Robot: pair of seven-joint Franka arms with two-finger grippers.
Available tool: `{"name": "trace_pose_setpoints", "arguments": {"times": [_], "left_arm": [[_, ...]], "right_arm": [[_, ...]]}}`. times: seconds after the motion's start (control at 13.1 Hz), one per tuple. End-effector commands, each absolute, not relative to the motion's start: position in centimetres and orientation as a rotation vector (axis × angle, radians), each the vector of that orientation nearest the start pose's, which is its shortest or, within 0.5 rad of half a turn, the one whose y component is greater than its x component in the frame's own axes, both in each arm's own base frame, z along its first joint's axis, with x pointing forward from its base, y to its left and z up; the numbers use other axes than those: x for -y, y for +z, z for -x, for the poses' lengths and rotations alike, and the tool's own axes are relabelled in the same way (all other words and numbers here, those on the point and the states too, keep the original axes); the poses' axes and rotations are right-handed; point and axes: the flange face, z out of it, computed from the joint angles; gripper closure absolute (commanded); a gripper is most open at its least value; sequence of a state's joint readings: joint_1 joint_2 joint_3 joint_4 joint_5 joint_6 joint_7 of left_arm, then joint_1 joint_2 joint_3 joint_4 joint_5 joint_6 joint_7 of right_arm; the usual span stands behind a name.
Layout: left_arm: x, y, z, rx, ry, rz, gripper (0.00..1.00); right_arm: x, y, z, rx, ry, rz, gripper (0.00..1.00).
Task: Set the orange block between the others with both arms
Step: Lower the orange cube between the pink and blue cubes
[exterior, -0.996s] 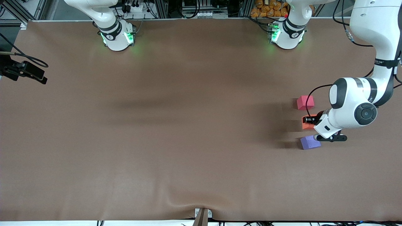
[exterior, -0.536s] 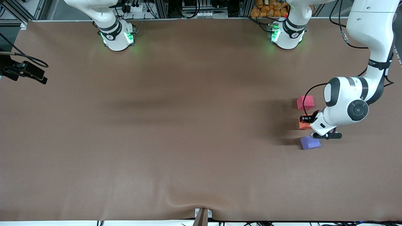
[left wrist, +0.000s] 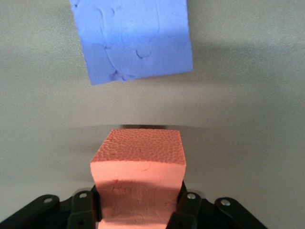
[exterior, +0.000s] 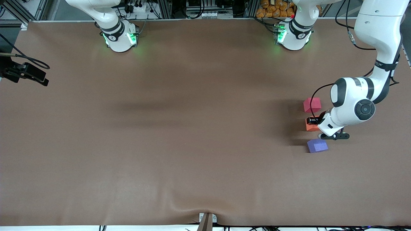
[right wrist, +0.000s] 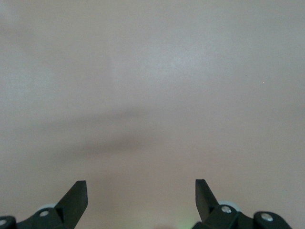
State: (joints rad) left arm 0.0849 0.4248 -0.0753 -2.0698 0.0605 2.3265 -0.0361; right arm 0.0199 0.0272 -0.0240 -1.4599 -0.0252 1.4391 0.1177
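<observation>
a: where is the orange block [exterior: 310, 125]?

b: it is clamped in the left tool [exterior: 312, 121], toward the left arm's end of the tabletop [exterior: 179, 134]. in the front view it sits in the gap between the pinkish-red cube [exterior: 312, 104] and the purple-blue cube [exterior: 317, 145]; the red one is farther from the front camera, the purple one nearer.

a: is it touching either of them?

b: no, there is bare tabletop showing on both sides. in the left wrist view the orange block [left wrist: 138, 179] is pinched between the black fingers [left wrist: 187, 210], and the purple-blue cube [left wrist: 136, 36] lies apart from it, with a dark line of shadow under the orange block's leading edge. i cannot tell whether it rests on the surface.

a: and the right tool?

b: its arm waits. its base [exterior: 120, 37] and tool show in the front view. in the right wrist view the right tool [right wrist: 141, 196] has its fingers spread wide apart with nothing between them, over plain tabletop.
</observation>
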Motion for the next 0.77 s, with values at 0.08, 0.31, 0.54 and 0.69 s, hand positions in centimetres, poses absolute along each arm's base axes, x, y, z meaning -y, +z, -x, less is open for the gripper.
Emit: {"name": "trace_pose_setpoints", "arguments": {"times": [0.08,0.31,0.54,0.69], "left_arm": [[-0.95,20.59,-56.84,-0.024,0.23,3.114,0.67],[-1.04,20.3,-56.96,-0.039,0.218,3.107,0.67],[-1.03,20.12,-57.12,-0.039,0.201,3.109,0.67],[-1.11,20.03,-57.1,-0.037,0.203,3.109,0.67]], "right_arm": [[0.37,65.0,-54.98,-0.221,0.08,3.184,0.0],[0.37,65.0,-54.98,-0.221,0.08,3.184,0.0],[0.29,65.0,-54.98,-0.219,0.08,3.185,0.0],[0.29,65.0,-54.98,-0.219,0.08,3.185,0.0]]}}
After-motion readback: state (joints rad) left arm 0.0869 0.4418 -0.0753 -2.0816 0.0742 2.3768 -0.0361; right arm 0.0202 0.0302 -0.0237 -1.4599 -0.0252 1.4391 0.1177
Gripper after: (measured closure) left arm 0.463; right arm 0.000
